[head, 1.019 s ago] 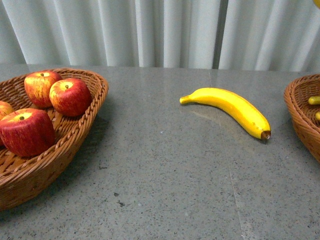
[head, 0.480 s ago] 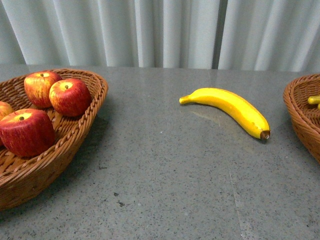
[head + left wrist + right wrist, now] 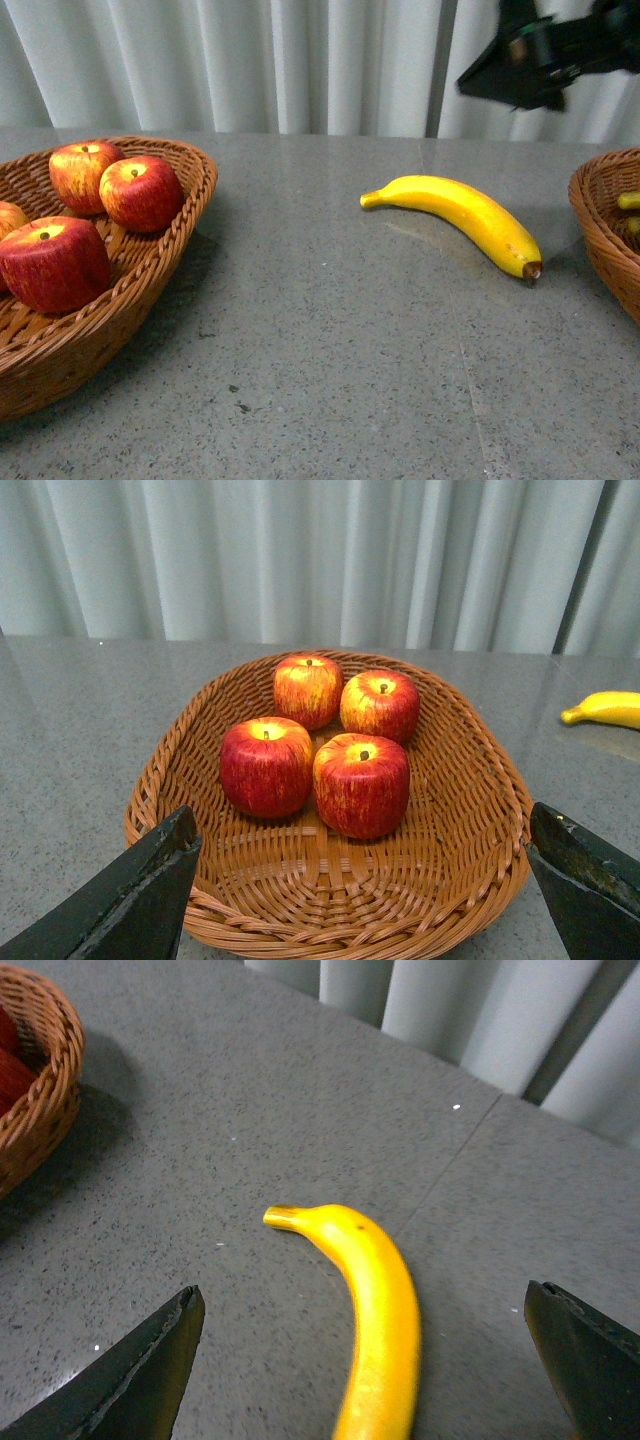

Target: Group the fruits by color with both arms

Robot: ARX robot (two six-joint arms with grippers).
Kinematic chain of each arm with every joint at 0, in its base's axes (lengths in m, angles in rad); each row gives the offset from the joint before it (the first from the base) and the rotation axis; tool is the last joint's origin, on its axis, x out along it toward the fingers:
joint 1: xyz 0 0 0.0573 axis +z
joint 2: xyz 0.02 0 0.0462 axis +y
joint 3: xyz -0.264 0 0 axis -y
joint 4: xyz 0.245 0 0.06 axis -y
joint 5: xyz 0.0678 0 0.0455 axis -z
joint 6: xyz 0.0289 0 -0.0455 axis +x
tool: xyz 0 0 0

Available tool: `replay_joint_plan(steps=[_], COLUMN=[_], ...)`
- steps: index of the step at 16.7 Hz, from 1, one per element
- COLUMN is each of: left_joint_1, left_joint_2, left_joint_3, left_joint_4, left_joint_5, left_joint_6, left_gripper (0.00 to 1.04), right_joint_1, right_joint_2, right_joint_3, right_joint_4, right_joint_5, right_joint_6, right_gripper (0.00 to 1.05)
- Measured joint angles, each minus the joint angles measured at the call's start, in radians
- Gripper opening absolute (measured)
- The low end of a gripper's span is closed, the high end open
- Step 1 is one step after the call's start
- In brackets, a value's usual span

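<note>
Four red apples sit together in the left basket (image 3: 470, 810), a brown wicker one at the left edge of the tabletop (image 3: 330, 360). In the left wrist view they form two pairs: the back-left apple (image 3: 308, 688) and back-right apple (image 3: 380, 704) touch or nearly touch, and the front-left apple (image 3: 265, 765) and front-right apple (image 3: 361, 783) press side by side. All four stand upright with their stems up.

The left tool (image 3: 360, 813) hangs in front of this basket with its two black fingers (image 3: 140, 900) spread wide, holding nothing.

One loose banana (image 3: 455, 215) lies flat on the bare tabletop, well apart from the left basket and nearer the right basket (image 3: 600, 225), which the right edge of the frame cuts off. Its stem end points toward the apples and its brown tip toward the right basket, without touching it. Inside that basket a few yellow bits (image 3: 628, 200) show, probably the ends of other bananas, though too little is visible to be sure.

The right tool (image 3: 360, 1292) is above the loose banana with its fingers (image 3: 150, 1360) wide apart on either side of it, gripping nothing. From the front, a black part of the right arm (image 3: 520, 62) shows in the air over the far right of the tabletop, against the pale curtain (image 3: 250, 60).
</note>
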Motion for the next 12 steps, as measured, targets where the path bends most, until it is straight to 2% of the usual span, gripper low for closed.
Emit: replay_joint_plan(steps=[2,6,12], left_joint_1=[0.0,0.0,0.0], left_joint_2=[0.0,0.0,0.0], left_joint_3=[0.0,0.0,0.0], left_joint_4=[0.0,0.0,0.0], left_joint_5=[0.0,0.0,0.0], left_joint_6=[0.0,0.0,0.0], left_gripper=[0.98,0.98,0.98], right_joint_1=[0.047,0.05,0.05], right_joint_2=[0.154,0.283,0.349], right_joint_3=[0.103,0.24,0.274], right_joint_4=[-0.014,-0.129,-0.209], right_joint_5=[0.019,0.058,0.068], right_joint_6=[0.023,0.057,0.061], right_gripper=[0.98,0.98,0.98])
